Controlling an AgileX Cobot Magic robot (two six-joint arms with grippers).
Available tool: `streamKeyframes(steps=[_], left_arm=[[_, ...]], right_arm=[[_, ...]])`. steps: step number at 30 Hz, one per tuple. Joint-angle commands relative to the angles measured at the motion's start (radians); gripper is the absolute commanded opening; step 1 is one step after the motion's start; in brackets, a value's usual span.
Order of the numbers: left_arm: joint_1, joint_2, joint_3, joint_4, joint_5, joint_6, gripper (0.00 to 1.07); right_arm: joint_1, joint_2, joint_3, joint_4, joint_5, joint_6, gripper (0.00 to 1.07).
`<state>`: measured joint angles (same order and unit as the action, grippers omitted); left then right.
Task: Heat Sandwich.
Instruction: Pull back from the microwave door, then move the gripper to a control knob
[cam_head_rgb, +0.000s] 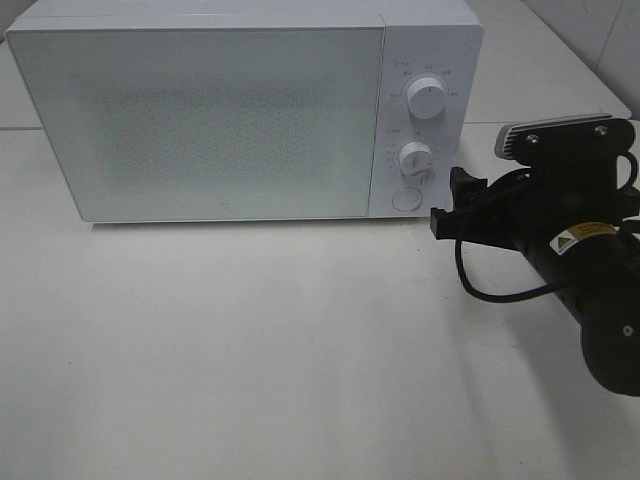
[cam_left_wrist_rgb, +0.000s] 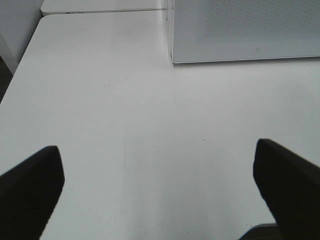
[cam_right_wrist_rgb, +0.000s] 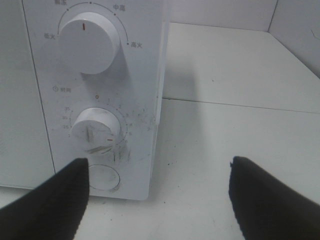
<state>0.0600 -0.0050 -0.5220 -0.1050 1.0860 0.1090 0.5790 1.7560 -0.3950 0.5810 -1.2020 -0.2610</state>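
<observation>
The sandwich is not in view in any frame. The white microwave (cam_head_rgb: 220, 120) stands at the back of the table with its door shut. My right gripper (cam_head_rgb: 448, 203) is open and empty, just to the right of the microwave's lower front corner. In the right wrist view, my right gripper (cam_right_wrist_rgb: 160, 200) has one finger (cam_right_wrist_rgb: 50, 205) in front of the round door button (cam_right_wrist_rgb: 105, 177), below the timer knob (cam_right_wrist_rgb: 96, 129). My left gripper (cam_left_wrist_rgb: 160, 190) is open and empty above bare table, with the microwave (cam_left_wrist_rgb: 240, 30) ahead of it. It does not show in the exterior view.
The control panel has an upper power knob (cam_head_rgb: 427, 99), a lower timer knob (cam_head_rgb: 416, 158) and a round button (cam_head_rgb: 405, 198). The white table (cam_head_rgb: 250, 340) stretches in front. A tiled wall (cam_head_rgb: 600, 40) rises at the back right.
</observation>
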Motion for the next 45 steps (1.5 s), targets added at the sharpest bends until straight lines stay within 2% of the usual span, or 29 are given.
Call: streamKeyframes(steps=[1,27,35,42,45], left_arm=[[0.005,-0.023,0.004,-0.007,-0.013,0.003,0.98],[0.005,-0.023,0.004,-0.007,-0.013,0.003,0.98],[0.005,-0.023,0.004,-0.007,-0.013,0.003,0.98],[0.005,-0.023,0.004,-0.007,-0.013,0.003,0.98],[0.005,-0.023,0.004,-0.007,-0.013,0.003,0.98]], right_arm=[[0.005,0.042,-0.044,0.004,-0.063,-0.015,0.75],[0.001,0.284,-0.348,0.042,-0.026,-0.007,0.75],[0.001,0.328,-0.393,0.048,-0.008,-0.007,0.75],[0.002,0.329,-0.393,0.049,-0.008,-0.008,0.75],[0.033,0.328,-0.381,0.097,-0.004,-0.008,0.75]])
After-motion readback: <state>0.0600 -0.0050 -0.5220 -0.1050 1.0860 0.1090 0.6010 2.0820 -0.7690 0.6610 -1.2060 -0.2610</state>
